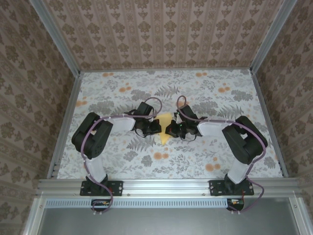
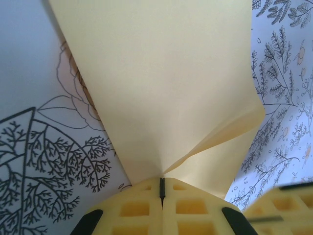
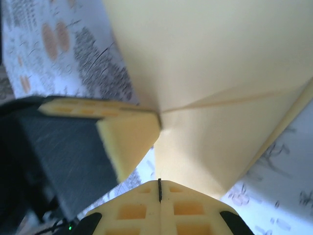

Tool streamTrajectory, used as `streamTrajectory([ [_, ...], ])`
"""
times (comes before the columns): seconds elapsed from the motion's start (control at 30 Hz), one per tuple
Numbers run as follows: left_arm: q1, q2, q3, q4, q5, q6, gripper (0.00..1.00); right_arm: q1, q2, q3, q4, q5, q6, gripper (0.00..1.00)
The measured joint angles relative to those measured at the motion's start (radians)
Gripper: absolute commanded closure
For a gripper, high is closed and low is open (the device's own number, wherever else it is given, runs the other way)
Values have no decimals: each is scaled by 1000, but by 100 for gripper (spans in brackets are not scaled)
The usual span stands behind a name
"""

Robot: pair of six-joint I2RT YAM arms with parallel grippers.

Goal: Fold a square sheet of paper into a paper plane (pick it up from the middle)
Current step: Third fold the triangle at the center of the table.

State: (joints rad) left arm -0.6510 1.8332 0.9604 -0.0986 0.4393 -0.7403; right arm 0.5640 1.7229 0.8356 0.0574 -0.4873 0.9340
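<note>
The pale yellow sheet of paper [image 1: 165, 132] is lifted at the table's middle between both grippers, folded, with a crease running across it. My left gripper [image 1: 157, 128] is shut on it. In the left wrist view the paper [image 2: 161, 73] rises from the closed jaw tips [image 2: 161, 182] and splits into two layers. My right gripper [image 1: 171, 129] is also shut. In the right wrist view an edge of the paper [image 3: 220, 63] runs down into its closed tips [image 3: 160, 183]. The left gripper's fingers [image 3: 124, 142] pinch the crease just above.
The table carries a floral cloth [image 1: 210, 93] with orange flower blotches [image 1: 159, 155]. Patterned walls [image 1: 161, 29] close it in at the back and on both sides. Aluminium rails [image 1: 63, 127] run along the edges. The arm bases [image 1: 100, 187] are bolted at the near edge.
</note>
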Motion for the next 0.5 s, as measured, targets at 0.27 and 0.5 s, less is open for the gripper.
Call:
streamTrajectory([
  [0.27, -10, -3, 0, -2, -25, 0, 100, 44, -24, -78, 7, -49, -8, 97],
  [0.5, -14, -5, 0, -3, -33, 0, 100, 63, -19, -63, 17, -67, -8, 98],
])
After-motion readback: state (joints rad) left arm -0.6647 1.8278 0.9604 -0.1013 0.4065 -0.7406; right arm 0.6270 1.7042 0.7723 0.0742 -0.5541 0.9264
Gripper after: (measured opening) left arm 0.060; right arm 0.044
